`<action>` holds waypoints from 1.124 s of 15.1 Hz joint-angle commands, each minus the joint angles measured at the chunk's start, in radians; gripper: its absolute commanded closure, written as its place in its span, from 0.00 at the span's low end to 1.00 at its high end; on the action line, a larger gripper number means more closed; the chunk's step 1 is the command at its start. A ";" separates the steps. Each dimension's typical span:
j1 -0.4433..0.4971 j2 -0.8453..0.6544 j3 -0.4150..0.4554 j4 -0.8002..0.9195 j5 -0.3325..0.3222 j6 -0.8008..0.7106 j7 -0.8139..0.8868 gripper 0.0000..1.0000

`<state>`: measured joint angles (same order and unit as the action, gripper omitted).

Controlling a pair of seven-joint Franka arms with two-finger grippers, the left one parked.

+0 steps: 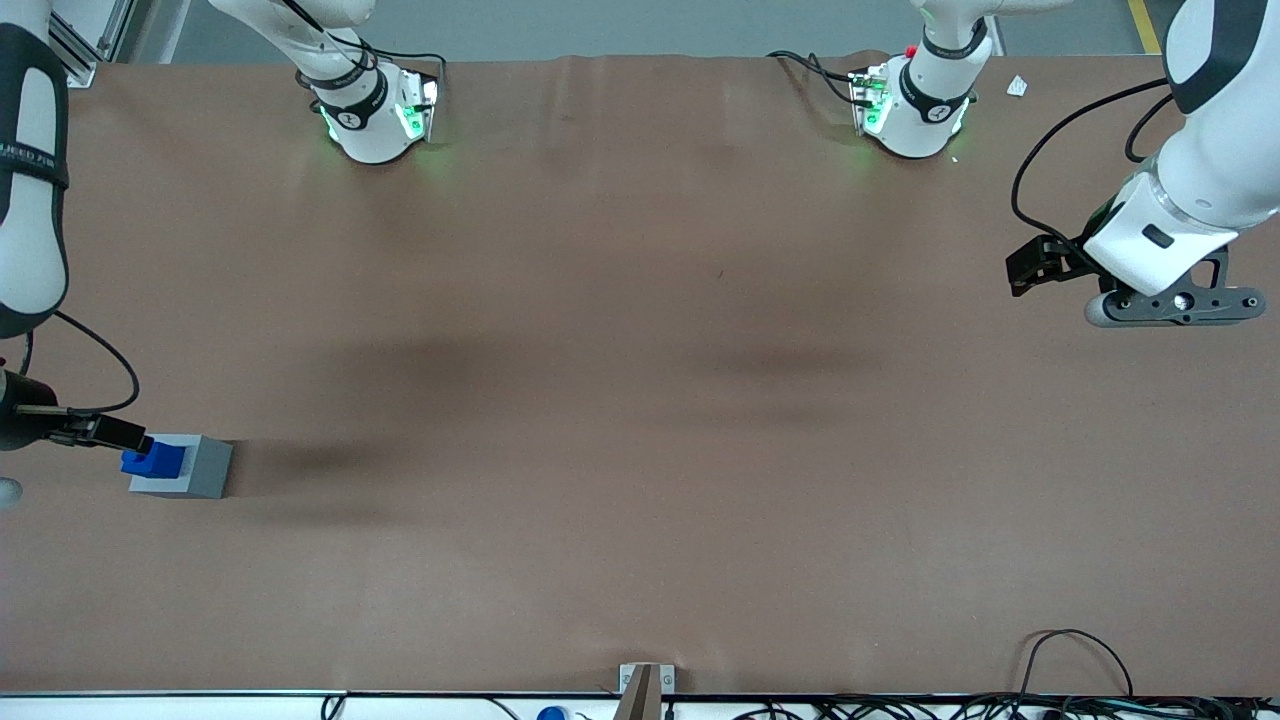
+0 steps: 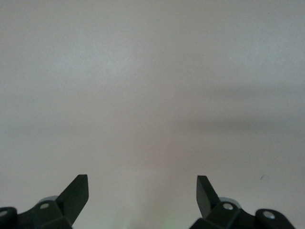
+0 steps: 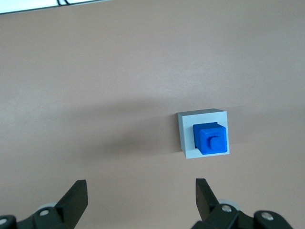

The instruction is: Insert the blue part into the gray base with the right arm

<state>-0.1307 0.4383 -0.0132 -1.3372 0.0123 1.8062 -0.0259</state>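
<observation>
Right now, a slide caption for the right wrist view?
Open hand above the table, blue part seated in the gray base.

- Bench point(image 1: 640, 400): brown matte cover, faint creases toward arm bases, soft dark shadows mid-surface.
- White scrap point(image 1: 1017, 86): small, on bench toward parked arm's end, farthest from camera.
- Dark speck point(image 1: 718, 272): mid-bench.
- Metal bracket point(image 1: 645, 686): upright, at bench edge nearest camera, centred.
- Black cables point(image 1: 1080, 660): looped along the same edge.
- Blue round item point(image 1: 550, 714): below that edge, partly cut off.
- Gripper point(image 1: 135, 441): working arm's end of bench, fingers apart.
</observation>
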 commanded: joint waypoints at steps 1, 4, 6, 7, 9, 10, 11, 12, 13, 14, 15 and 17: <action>0.016 -0.053 0.001 -0.048 -0.014 0.004 0.012 0.00; 0.034 -0.082 0.004 -0.007 -0.011 -0.121 0.011 0.00; 0.048 -0.092 0.005 0.035 -0.003 -0.197 0.017 0.00; 0.057 -0.099 0.005 0.039 -0.003 -0.226 0.024 0.00; 0.104 -0.151 -0.004 0.032 -0.020 -0.220 0.091 0.00; 0.114 -0.176 -0.004 0.029 -0.021 -0.226 0.124 0.00; 0.111 -0.200 -0.001 0.023 -0.026 -0.231 0.129 0.00; 0.105 -0.236 0.001 -0.003 -0.028 -0.229 0.127 0.00; 0.102 -0.269 0.001 -0.025 -0.028 -0.229 0.121 0.00; 0.109 -0.295 -0.001 -0.040 -0.029 -0.234 0.119 0.00; 0.108 -0.320 -0.002 -0.054 -0.031 -0.251 0.121 0.00; 0.100 -0.365 -0.002 -0.082 -0.032 -0.278 0.119 0.00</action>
<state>-0.0253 0.1567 -0.0152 -1.3277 -0.0065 1.5290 0.0808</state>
